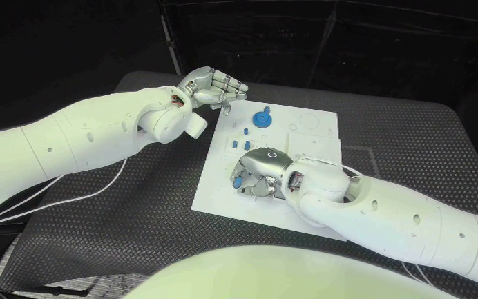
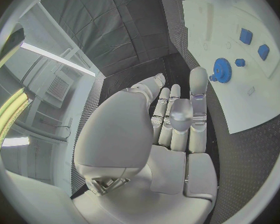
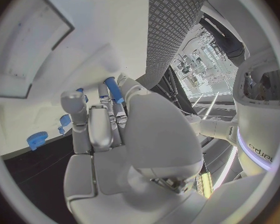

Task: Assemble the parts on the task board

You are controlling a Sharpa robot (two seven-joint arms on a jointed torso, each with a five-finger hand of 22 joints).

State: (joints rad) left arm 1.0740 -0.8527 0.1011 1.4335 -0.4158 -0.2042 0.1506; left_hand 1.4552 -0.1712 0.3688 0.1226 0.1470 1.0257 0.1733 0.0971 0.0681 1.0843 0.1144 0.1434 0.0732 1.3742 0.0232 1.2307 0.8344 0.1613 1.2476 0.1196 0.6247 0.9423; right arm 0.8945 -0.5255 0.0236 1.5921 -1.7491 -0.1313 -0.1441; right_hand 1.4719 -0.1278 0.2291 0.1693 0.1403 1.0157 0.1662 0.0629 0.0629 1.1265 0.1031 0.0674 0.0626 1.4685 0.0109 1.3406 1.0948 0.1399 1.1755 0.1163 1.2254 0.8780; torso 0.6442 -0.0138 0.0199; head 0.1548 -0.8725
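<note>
- The task board [image 1: 309, 123] lies flat in the middle of the black table [image 1: 418, 133], its far corner reaching toward my left hand.
- A blue gear [image 1: 263, 119] sits on the board's far-left part; my left wrist view shows it too [image 2: 221, 70], lying flat near the board's edge.
- Nearer to me, several small blue parts [image 1: 239, 137] stand in a cluster on the board, between the gear and my right hand.
- My right hand [image 1: 261, 172] rests low over the board's near-left area, fingers curled downward.
- In the right wrist view a blue peg [image 3: 113, 90] sits among my fingers [image 3: 73, 104]; I seem to be pinching it, though the contact itself is partly hidden.
- Another small blue piece [image 1: 237, 183] shows at the left edge of that hand, touching or just beside the fingers.
- My left hand [image 1: 211, 89] hangs just beyond the board's far-left corner, over the table, apart from the gear.
- Its fingers are loosely apart and hold nothing; the left wrist view shows them extended, with bare space around them.
</note>
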